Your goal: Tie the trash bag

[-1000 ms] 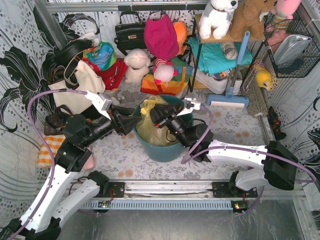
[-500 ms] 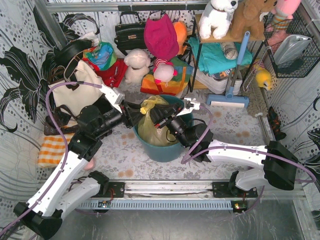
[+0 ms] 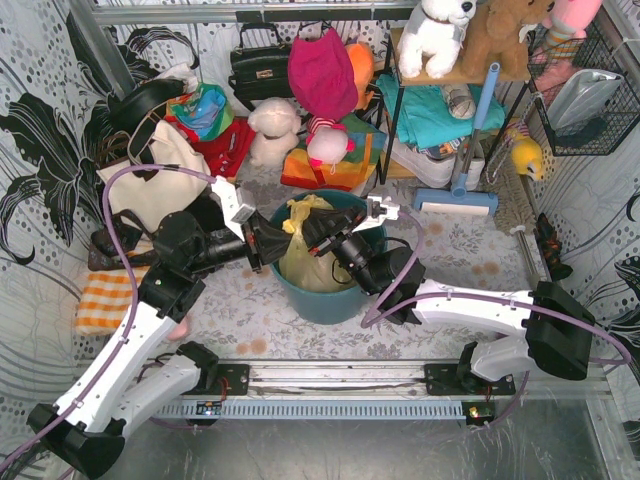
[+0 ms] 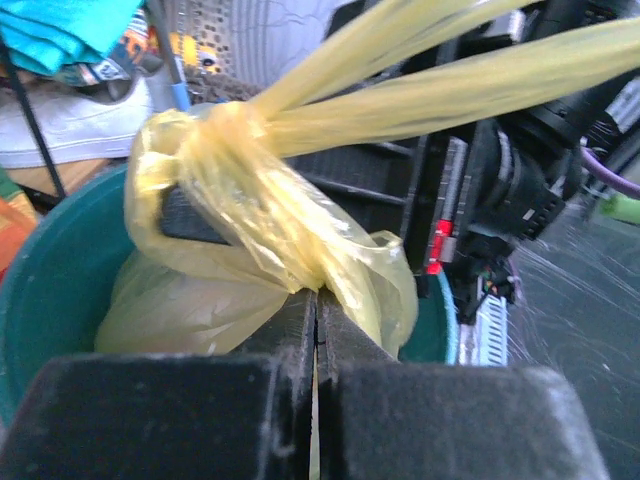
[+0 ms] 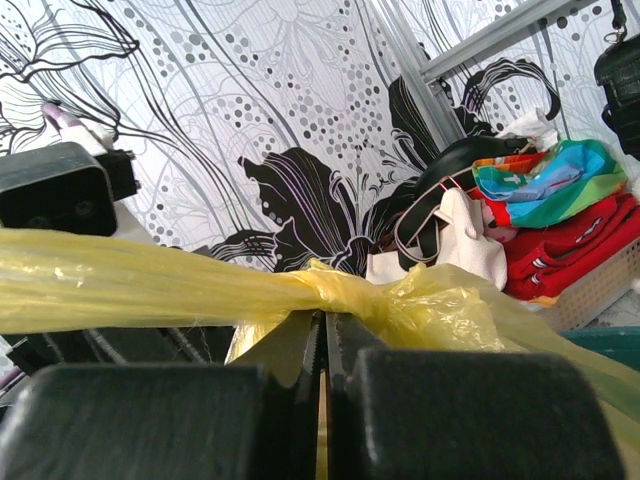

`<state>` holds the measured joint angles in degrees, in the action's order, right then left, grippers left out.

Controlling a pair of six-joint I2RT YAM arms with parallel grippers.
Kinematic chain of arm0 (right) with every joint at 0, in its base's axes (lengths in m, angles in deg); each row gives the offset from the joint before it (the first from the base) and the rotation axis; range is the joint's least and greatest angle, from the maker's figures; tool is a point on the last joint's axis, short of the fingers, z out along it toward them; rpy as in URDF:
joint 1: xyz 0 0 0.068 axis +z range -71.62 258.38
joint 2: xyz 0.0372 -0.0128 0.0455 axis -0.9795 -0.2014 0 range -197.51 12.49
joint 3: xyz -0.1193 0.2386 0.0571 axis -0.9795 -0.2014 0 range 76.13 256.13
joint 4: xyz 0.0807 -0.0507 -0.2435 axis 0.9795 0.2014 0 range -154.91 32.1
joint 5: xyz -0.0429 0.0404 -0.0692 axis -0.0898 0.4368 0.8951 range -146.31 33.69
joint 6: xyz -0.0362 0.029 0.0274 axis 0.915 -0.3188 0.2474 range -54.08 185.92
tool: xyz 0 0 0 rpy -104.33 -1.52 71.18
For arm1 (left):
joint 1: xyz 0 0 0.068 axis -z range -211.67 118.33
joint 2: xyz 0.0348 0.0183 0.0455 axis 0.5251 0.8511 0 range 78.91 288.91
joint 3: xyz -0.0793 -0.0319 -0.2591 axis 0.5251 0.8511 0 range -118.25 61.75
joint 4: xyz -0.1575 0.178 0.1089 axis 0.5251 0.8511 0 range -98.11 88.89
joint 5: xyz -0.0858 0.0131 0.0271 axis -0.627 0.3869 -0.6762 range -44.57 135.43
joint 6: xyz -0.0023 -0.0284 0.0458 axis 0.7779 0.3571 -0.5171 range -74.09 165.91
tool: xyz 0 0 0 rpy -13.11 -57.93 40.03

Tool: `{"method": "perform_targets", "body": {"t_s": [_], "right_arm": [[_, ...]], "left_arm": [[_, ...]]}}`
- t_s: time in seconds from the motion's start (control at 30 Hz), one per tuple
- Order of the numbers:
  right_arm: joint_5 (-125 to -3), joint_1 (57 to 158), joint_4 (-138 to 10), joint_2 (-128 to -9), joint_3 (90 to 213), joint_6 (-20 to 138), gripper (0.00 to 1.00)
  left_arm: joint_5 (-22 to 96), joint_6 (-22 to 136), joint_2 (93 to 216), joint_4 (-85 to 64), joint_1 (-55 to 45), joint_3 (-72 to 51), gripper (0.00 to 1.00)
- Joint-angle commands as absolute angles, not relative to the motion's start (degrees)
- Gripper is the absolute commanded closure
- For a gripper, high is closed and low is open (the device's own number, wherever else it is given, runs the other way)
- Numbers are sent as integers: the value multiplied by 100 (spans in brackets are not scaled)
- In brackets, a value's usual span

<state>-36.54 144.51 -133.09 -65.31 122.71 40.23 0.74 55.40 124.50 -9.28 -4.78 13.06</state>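
A floral-patterned surface (image 3: 250, 310), ringed by bags (image 3: 262, 62) and plush toys (image 3: 275, 130), carries a round teal bin (image 3: 330, 300). The trash bag (image 3: 300, 262) sits inside it, its neck gathered into a knot (image 4: 215, 140) above the rim. The left gripper (image 3: 270, 243) and right gripper (image 3: 306, 234) meet there, only the right one clenched on a strand of its yellow plastic.
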Motion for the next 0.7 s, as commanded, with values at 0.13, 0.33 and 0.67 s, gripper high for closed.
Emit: {"method": "perform_targets", "body": {"t_s": [0.13, 0.33, 0.67], "right_arm": [[-3714, 14422, -13639, -6775, 12418, 4192, 100], [-3852, 14429, -13886, -6794, 12393, 4135, 100], [-4647, 14419, -14080, -6659, 12403, 3694, 100]], "left_arm": [[-1245, 5898, 12484, -1120, -504, 1456, 100], [-1341, 5807, 12756, -927, -496, 1508, 100], [-515, 5699, 12821, -781, -496, 1442, 93]]}}
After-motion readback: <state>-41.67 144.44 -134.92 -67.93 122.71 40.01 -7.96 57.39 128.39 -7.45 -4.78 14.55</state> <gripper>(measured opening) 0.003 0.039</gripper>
